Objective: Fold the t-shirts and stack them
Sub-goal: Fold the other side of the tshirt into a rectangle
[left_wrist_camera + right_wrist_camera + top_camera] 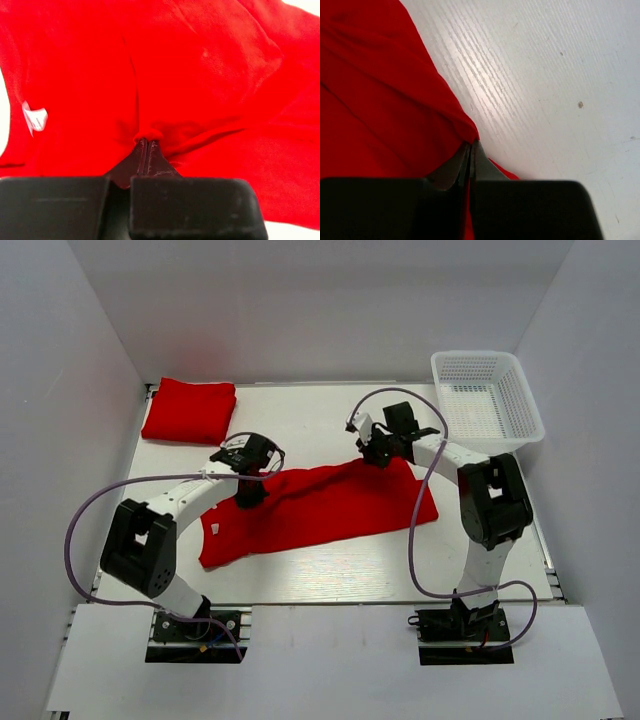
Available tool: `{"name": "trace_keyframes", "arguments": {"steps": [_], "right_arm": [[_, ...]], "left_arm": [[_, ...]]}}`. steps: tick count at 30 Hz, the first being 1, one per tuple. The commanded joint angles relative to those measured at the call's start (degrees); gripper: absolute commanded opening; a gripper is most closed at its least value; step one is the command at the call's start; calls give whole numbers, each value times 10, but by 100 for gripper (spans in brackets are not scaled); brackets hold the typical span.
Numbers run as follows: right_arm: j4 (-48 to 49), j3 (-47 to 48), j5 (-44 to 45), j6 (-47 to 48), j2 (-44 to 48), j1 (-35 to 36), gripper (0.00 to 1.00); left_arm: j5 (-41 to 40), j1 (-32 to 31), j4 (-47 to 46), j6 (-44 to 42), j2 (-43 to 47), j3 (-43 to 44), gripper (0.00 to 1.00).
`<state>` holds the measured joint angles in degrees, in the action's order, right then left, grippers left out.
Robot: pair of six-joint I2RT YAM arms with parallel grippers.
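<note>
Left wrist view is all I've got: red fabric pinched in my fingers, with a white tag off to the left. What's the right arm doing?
Observer: The right arm's fingers are shut on the far edge of the same t-shirt, toward its right end.
Operator: Is any shirt folded?
Observer: Yes, one folded t-shirt lies at the far left corner of the table.
Operator: And the basket?
Observer: The white basket stands at the far right corner, with nothing in it.
</note>
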<state>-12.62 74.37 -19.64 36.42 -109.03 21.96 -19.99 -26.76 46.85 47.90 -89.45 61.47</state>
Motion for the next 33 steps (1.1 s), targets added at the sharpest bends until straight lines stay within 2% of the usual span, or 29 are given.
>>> {"name": "trace_keyframes", "arguments": {"steps": [1,8,13,14,15,17,18,19,21,22,24,26,28,30,33], "right_arm": [[47,-34,21,-8,44,2,0],[60,-65,52,-20,64,7,0],[73,-103,80,-42,77,12,0],[73,-108,84,-50,80,12,4],[78,-120,100,-58,90,13,4],[83,-145,108,-84,114,15,7],[90,-154,108,-96,135,15,16],[94,-180,108,-104,158,15,90],[102,-196,102,-128,194,15,90],[98,-198,92,-132,219,14,90],[110,-212,75,-153,258,14,90],[118,-223,44,-172,301,13,90],[146,-229,37,-196,323,13,90],[153,-227,45,-228,330,12,90],[135,-215,81,-270,330,12,90]], "left_arm": [[27,-8,6,36,61,-2,0],[38,-26,6,54,82,-34,0],[78,-37,-5,60,82,-73,0],[86,-37,-11,60,82,-84,0],[99,-37,-4,60,82,-84,0],[104,-43,8,60,87,-89,17],[109,-43,17,55,100,-89,34],[109,-49,38,55,110,-83,63],[95,-49,55,43,129,-64,90],[89,-49,61,25,145,-55,99],[73,-49,61,1,150,-29,99],[67,-49,19,-67,140,-6,99],[60,-49,-13,-96,113,23,99],[66,-49,-54,-131,54,50,99],[73,-49,-67,-178,-31,114,99]]}}
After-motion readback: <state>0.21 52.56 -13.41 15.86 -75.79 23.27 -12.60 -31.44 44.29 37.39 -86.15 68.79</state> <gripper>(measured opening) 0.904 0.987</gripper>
